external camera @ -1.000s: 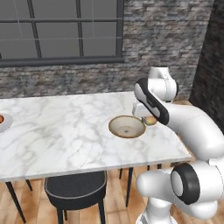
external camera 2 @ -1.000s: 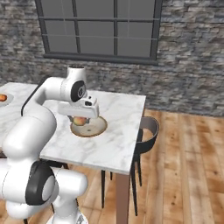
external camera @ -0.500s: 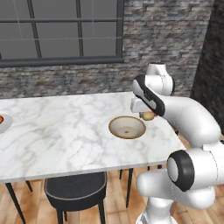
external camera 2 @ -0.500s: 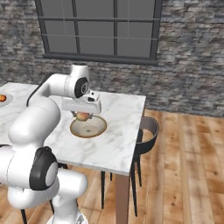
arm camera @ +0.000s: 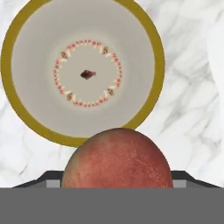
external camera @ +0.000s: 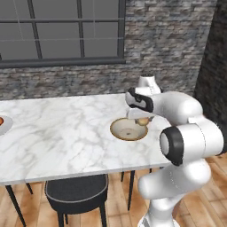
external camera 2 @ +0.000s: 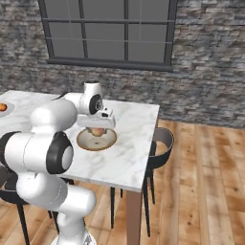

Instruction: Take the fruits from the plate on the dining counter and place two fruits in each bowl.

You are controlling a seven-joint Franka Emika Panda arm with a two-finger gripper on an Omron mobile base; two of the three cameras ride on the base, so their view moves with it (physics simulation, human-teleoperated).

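My gripper [external camera: 142, 119] is shut on a reddish-peach fruit [external camera: 143, 121] and holds it over the far right rim of a tan bowl [external camera: 127, 130] on the white marble dining counter [external camera: 66, 142]. From the right base, the fruit [external camera 2: 98, 131] hangs at the back edge of the bowl [external camera 2: 95, 141]. Looking down from the hand, the fingers show on either side of the fruit [arm camera: 117, 159], and the bowl [arm camera: 83, 39] below holds nothing. The pale plate [external camera: 4, 126] lies at the counter's far left with an orange fruit [external camera: 1, 120] on it; that plate [external camera 2: 5, 111] and fruit [external camera 2: 2, 107] also appear at the picture's left edge.
A dark round chair [external camera: 77, 190] stands under the counter's front edge. Another chair [external camera 2: 162, 139] sits at the counter's right end, close to the bowl. A brick wall with a window runs behind. The floor is wood.
The gripper has carried the fruit a short way from beside the bowl to over its rim, and the arm's elbow has swung forward. Bowl and plate have stayed put.
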